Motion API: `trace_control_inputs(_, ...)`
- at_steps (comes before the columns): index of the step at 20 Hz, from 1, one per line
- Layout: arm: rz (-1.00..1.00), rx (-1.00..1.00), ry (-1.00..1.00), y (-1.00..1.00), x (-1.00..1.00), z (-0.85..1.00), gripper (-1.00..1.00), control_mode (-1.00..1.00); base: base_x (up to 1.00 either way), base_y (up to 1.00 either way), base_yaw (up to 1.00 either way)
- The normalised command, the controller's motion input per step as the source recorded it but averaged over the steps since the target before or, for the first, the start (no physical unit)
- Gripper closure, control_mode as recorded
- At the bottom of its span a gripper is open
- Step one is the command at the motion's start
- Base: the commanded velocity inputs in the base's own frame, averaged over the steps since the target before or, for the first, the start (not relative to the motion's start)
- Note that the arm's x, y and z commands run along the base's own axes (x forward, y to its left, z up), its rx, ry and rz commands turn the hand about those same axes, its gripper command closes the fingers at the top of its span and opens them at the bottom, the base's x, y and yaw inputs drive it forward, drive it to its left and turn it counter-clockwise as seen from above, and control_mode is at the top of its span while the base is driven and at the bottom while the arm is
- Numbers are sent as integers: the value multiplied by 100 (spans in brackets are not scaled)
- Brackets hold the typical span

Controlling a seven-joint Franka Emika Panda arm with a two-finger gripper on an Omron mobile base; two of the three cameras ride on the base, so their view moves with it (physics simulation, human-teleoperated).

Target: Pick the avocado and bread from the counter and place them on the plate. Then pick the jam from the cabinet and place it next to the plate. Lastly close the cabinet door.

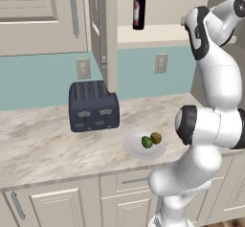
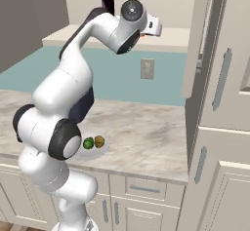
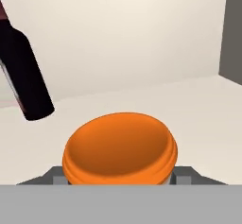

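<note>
The jam sits on the cabinet shelf between the wide-set tips of the gripper; actual contact is hard to judge. The wine bottle stands just left, with bare shelf to the right. The avocado and bread lie touching on the plate.

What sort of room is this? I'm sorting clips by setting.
A rendered kitchen, most likely: a dark toaster on a marble-patterned counter, an open wall cabinet holding a wine bottle.
</note>
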Motion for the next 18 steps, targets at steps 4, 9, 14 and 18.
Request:
trace_control_inputs(4,10,0,0,43,-89,0,100,-100,0,0,0)
trace_control_inputs(9,10,-2,0,43,-98,0,100,-100,0,0,0)
trace_control_inputs(14,11,-5,2,40,-100,-15,100,-100,0,0,0)
trace_control_inputs(18,15,-9,4,28,-94,-43,100,-100,0,0,0)
